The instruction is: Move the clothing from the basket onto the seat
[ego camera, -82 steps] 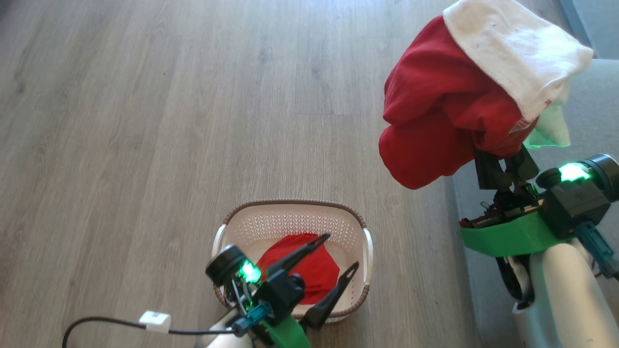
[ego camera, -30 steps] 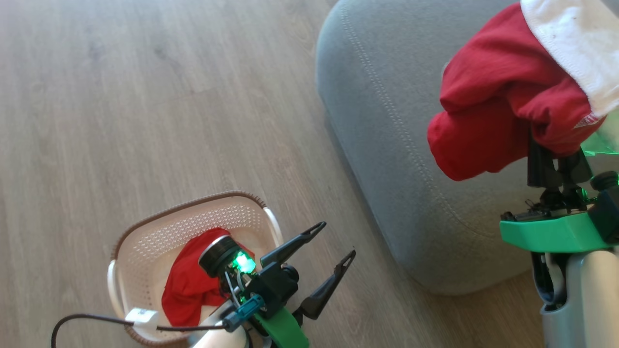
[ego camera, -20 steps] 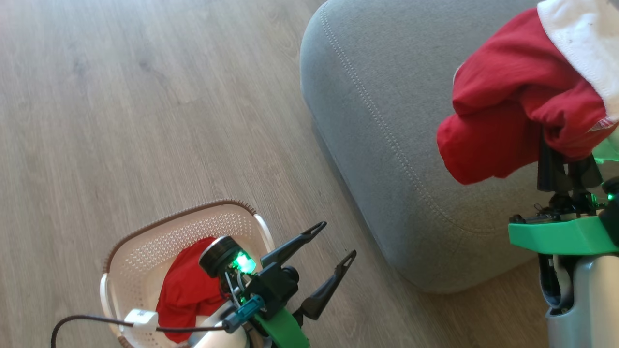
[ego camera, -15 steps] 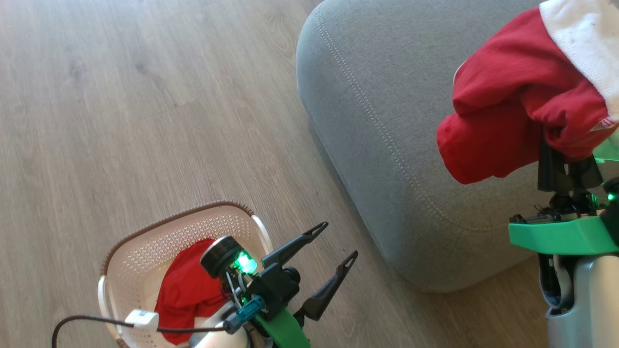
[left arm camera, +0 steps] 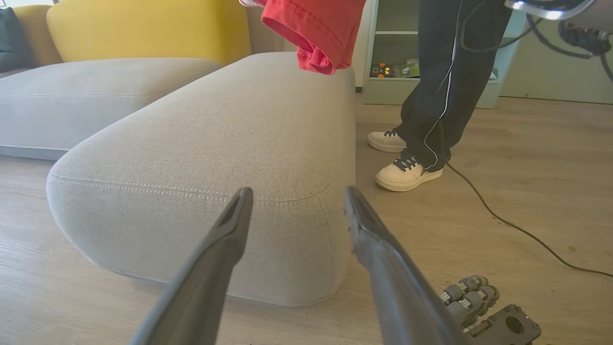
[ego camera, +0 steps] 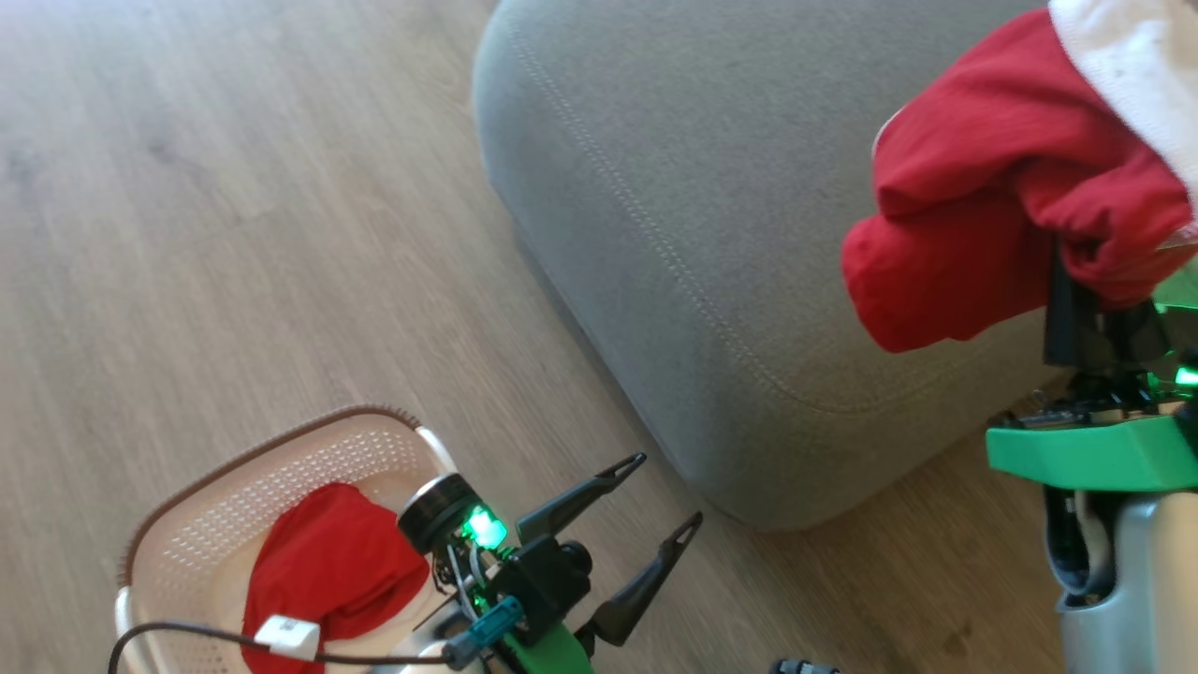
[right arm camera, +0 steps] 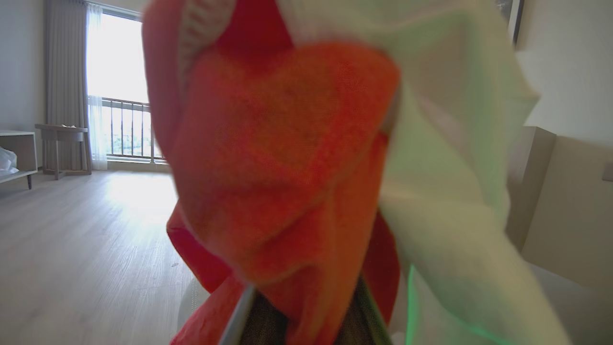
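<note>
The red and white clothing [ego camera: 983,206] hangs bunched from my right gripper [ego camera: 1090,304], which is shut on it, high over the right part of the grey seat [ego camera: 655,187]. Close up, this clothing [right arm camera: 287,158] drapes over the right gripper's fingers [right arm camera: 244,311]. Its red hem [left arm camera: 321,28] dangles above the seat [left arm camera: 215,143]. Another red piece of clothing [ego camera: 328,571] lies in the cream basket [ego camera: 215,487] on the floor at the lower left. My left gripper [ego camera: 669,489] stands open and empty, between basket and seat, pointing at the seat's rounded corner [left arm camera: 298,191].
A person's dark trouser legs [left arm camera: 440,72] and pale shoes [left arm camera: 407,175] stand on the wooden floor just right of the seat. A thin cable [left arm camera: 517,230] trails across the floor. A yellow cushion [left arm camera: 143,28] and a pale green shelf [left arm camera: 397,62] lie beyond.
The head camera has turned, so the seat fills more of the picture and the basket sits lower and further left. Both grippers keep their states; the right one still holds the clothing.
</note>
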### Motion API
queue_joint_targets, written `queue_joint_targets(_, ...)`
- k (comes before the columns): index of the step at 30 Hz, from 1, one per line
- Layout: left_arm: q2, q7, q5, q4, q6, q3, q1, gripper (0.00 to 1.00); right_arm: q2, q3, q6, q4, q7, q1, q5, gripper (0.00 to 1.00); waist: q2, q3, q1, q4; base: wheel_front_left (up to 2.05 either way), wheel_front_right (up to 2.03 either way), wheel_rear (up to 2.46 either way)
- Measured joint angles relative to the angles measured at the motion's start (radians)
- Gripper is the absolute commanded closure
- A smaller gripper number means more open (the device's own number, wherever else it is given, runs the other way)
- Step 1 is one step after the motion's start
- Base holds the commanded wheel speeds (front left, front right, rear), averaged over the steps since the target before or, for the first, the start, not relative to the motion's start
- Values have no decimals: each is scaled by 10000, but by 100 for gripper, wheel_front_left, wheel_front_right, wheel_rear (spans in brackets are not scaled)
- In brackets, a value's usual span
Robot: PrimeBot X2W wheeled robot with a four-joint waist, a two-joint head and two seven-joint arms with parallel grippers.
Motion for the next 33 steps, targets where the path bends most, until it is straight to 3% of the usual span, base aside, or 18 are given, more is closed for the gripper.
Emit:
queue_joint_targets(6, 2, 0, -17, 6, 0, -328, -340, 0, 27, -399, 0, -207, 0, 7, 71, 100, 0, 257, 1, -326, 0, 0, 0)
queue_joint_targets(20, 35, 0, -46, 35, 0, -407, -458, 0, 79, -1131, -2, -328, 0, -59, 111, 100, 0, 478, 0, -352, 0, 0, 0)
queue_joint_targets(33, 1544, 0, 163, -640, 0, -46, -857, 0, 107, -2075, 0, 355, 0, -3030, -351, 100, 0, 2470, 1, -300, 0, 0, 0)
